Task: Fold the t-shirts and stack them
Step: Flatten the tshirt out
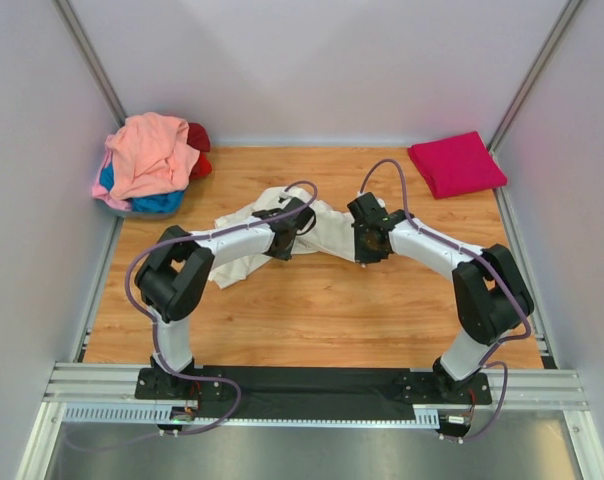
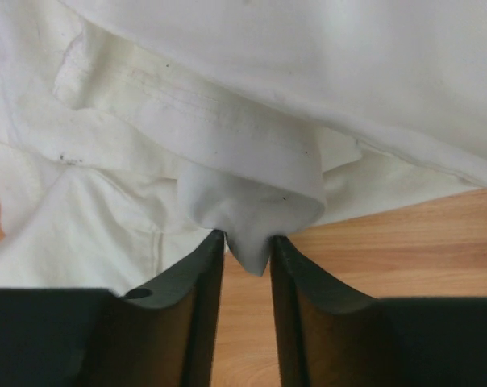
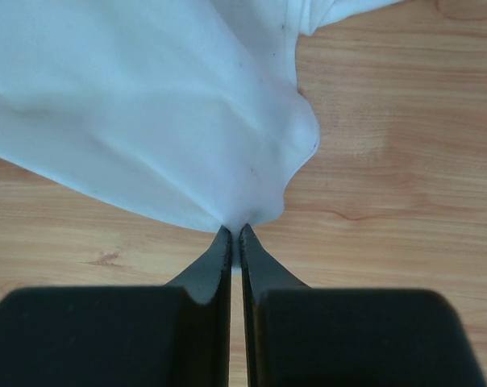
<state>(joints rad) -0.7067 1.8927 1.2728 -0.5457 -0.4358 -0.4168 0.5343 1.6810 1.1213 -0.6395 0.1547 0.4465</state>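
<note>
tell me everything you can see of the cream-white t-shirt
The cream-white t-shirt is soft, plain cloth. It is unfolded and rumpled, and lies in loose folds near the middle of the wooden table. The left wrist view shows a stitched hem and a few tiny dark specks. The left gripper has a small fold of it between its jaws. The right gripper pinches an edge with its jaws nearly together, and the cloth fans out from that pinch.

A robotics lab booth: plain grey partition walls [image 1: 312,60], aluminium mounting rail [image 1: 92,388], wooden tabletop [image 1: 312,320].
</note>
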